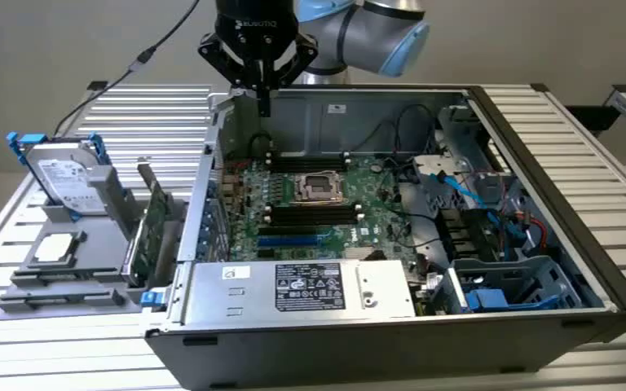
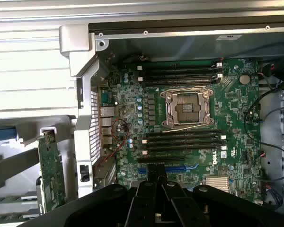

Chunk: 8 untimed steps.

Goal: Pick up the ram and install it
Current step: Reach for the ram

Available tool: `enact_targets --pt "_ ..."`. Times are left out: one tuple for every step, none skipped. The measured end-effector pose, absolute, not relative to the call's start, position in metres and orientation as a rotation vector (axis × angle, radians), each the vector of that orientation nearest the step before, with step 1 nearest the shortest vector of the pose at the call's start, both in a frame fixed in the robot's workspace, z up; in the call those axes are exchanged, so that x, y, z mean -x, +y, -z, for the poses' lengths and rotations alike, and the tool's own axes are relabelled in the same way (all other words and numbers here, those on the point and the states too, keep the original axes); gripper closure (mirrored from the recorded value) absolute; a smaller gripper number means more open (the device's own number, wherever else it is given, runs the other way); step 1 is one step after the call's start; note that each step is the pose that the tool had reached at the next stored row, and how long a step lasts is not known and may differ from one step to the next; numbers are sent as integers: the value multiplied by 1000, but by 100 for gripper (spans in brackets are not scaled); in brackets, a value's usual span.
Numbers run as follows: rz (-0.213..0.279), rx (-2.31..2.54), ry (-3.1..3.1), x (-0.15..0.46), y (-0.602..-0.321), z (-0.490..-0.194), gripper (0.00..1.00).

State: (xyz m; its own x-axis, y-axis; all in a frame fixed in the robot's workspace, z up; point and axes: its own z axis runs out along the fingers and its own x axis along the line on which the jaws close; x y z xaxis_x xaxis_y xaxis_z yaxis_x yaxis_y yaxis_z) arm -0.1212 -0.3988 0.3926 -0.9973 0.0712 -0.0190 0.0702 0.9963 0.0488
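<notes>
One gripper (image 1: 263, 88) was shut and empty above the open computer case (image 1: 541, 147), over its motherboard (image 1: 291, 213).

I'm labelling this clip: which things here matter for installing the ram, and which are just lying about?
Job: shut gripper above the case; black memory slots.
Lying about: hard drive, green expansion card, both outside the case.

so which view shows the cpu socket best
The wrist view: it looks almost straight down on the cpu socket, so its square metal frame and open centre are plain to see. The exterior view shows the same socket at a slant, with its frame foreshortened.
</notes>
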Motion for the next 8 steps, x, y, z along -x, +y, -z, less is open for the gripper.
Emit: enact_targets --pt "-75 -110 3118 121 -399 -393 89" --pt "-75 -110 3118 121 -399 -393 89" --pt "-75 -110 3118 121 -399 -393 89" --pt "-75 -110 3118 121 -399 -393 89" --pt "-75 -110 3118 121 -399 -393 89" --pt "-75 -110 3118 121 -399 -393 89" --pt "-75 -110 3118 121 -399 -393 89" --pt "-75 -110 3118 121 -399 -393 89"
